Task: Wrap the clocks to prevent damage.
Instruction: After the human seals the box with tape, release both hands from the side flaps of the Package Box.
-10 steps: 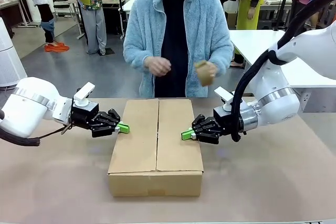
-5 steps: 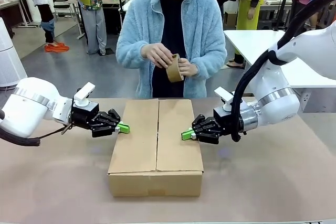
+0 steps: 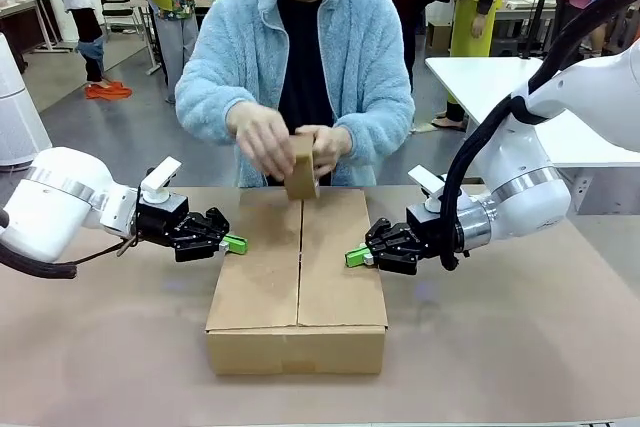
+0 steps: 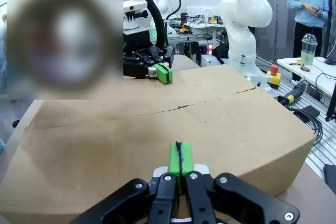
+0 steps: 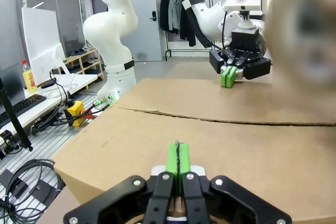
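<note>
Cardboard box (image 3: pixel 297 282) at frame centre lies between both shut, empty pincers, left pincer (image 3: pixel 235 243) and right pincer (image 3: pixel 356 256), its seam running toward the person's hands (image 3: pixel 290 142) holding the tape roll (image 3: pixel 301 169) above its far edge.

One closed brown cardboard box (image 3: pixel 297 282) sits mid-counter (image 3: pixel 520 347). One brown tape roll (image 3: pixel 301 169) is held over its far edge by the person's two hands (image 3: pixel 262 137). Two black green-padded tools flank it: left (image 3: pixel 238 244), right (image 3: pixel 354 256).

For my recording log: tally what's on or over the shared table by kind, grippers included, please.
Cardboard box, flaps closed: 1
Brown tape roll, held in the person's hands over the box's far edge: 1
Grippers, shut, pads pressed on the box flaps: 2, left gripper and right gripper
Total: 4
</note>
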Robot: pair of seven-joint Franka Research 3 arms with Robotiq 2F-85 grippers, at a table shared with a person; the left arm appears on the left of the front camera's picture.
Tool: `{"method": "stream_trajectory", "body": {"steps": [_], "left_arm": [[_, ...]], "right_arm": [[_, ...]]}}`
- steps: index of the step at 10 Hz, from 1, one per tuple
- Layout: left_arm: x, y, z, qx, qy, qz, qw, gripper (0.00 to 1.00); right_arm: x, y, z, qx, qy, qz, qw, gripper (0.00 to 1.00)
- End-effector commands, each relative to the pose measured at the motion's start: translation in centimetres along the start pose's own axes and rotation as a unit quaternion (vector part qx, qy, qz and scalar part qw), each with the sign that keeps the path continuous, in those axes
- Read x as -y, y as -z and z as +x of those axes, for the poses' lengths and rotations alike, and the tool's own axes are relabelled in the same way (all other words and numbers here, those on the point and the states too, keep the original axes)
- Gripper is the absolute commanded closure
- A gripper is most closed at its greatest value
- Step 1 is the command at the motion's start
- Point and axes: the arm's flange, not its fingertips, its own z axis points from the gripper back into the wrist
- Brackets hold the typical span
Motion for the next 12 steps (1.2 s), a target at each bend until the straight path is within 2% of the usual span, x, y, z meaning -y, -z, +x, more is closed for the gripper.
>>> {"method": "stream_trajectory", "body": {"steps": [1, 12], "left_arm": [[-0.16, 0.26, -0.28, 0.002, -0.002, 0.004, 1.000, 1.00], [-0.16, 0.26, -0.28, 0.002, -0.002, 0.004, 1.000, 1.00]], "right_arm": [[0.00, 0.07, -0.32, -0.006, 0.002, -0.005, 1.000, 0.99], [0.00, 0.07, -0.32, -0.006, 0.002, -0.005, 1.000, 0.99]]}}
